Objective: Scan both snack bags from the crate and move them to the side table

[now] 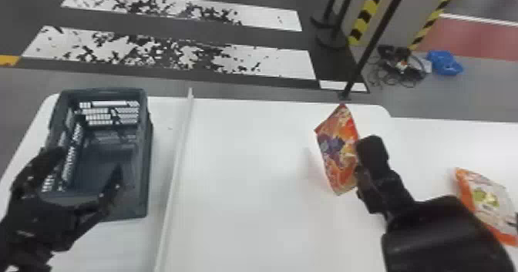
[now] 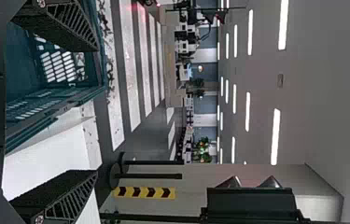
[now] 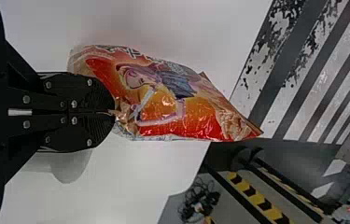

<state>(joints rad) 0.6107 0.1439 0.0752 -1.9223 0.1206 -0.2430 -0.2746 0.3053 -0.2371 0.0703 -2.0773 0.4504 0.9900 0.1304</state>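
I find the orange-red snack bag in my right gripper, above the right part of the white table. Its jaws are clenched on a crumpled edge of the film, and most of the bag extends beyond the fingertips. The orange-and-white bag lies to the right, on what I judge to be the side table. My left gripper is parked at the crate, its jaws well apart with nothing between them.

I assess the step in hand as setting the second bag down on the white table. Whether its code has been read, I cannot tell; this should be confirmed before the transfer to the side table. The bag should go down here at a moderate rate, with the grip firm enough to retain the film but not crush the contents. I recommend a landing spot on the main white table, in front of my right gripper. The bag should be lowered until its underside is supported, then released gently. Principal risks: swinging, slipping from the narrow pinch, and knocking the resting bag with the forearm.
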